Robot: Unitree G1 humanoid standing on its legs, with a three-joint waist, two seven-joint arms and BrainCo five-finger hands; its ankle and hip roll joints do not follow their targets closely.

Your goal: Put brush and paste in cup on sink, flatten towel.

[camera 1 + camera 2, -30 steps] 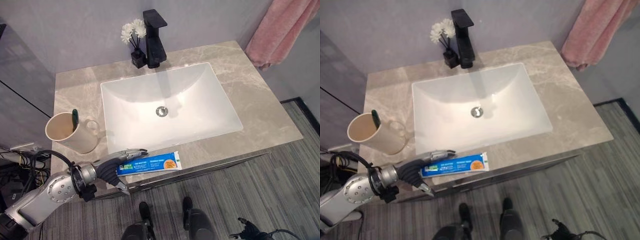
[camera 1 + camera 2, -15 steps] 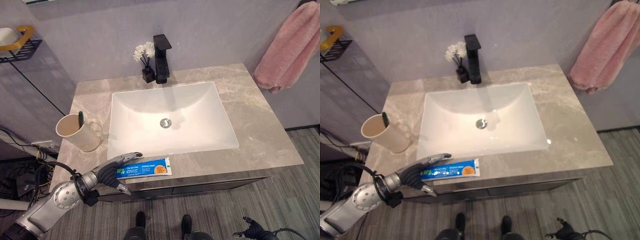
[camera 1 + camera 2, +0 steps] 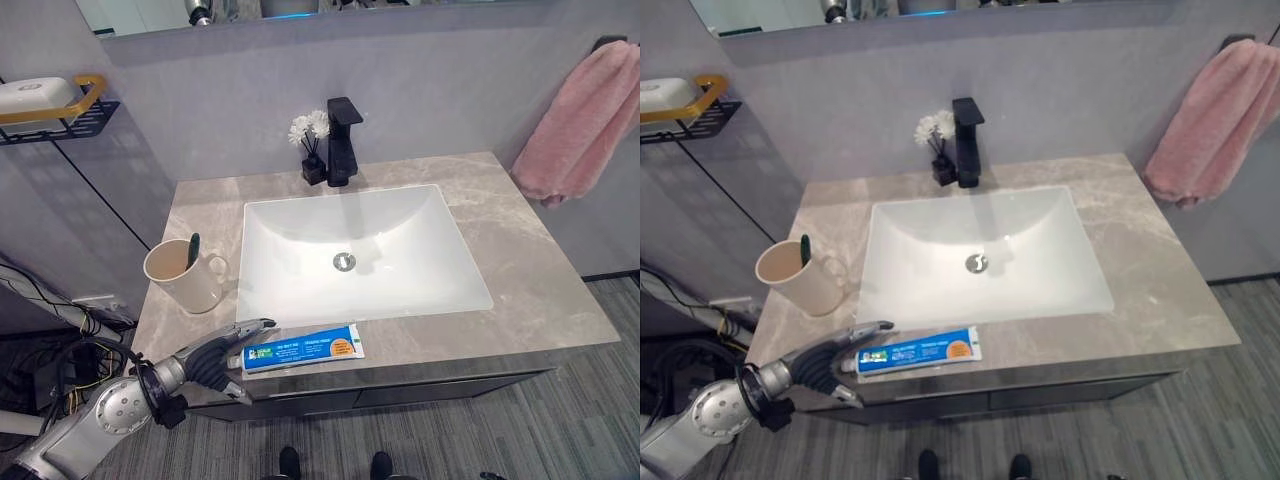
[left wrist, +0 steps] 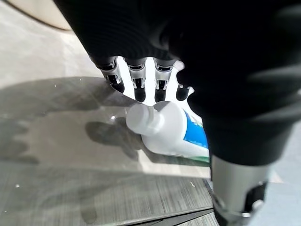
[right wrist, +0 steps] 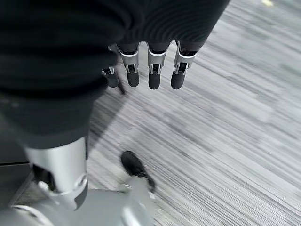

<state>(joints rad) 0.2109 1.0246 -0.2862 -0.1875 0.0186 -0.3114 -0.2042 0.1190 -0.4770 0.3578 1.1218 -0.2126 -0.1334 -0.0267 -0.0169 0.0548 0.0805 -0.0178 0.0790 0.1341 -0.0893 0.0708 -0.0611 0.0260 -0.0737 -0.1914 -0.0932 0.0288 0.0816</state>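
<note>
A blue and white toothpaste tube (image 3: 302, 349) lies flat on the grey marble counter (image 3: 530, 260), along its front edge, with the white cap (image 4: 143, 118) pointing left. My left hand (image 3: 215, 358) sits at that cap end. Its fingers (image 4: 139, 85) reach straight over the cap, the thumb stays apart below, and nothing is gripped. A cream cup (image 3: 185, 277) with a green toothbrush (image 3: 192, 250) standing in it rests left of the sink (image 3: 360, 255). A pink towel (image 3: 580, 125) hangs bunched on the right wall. My right hand (image 5: 154, 70) hangs open over the floor.
A black faucet (image 3: 343, 140) and a small vase of white flowers (image 3: 310, 130) stand behind the basin. A wall shelf with a soap dish (image 3: 45, 95) is at the upper left. The counter's front edge runs just below the tube.
The camera has tilted up, shifting the whole picture and bringing more of the wall, shelf and towel into sight. My left hand stays at the tube's cap end.
</note>
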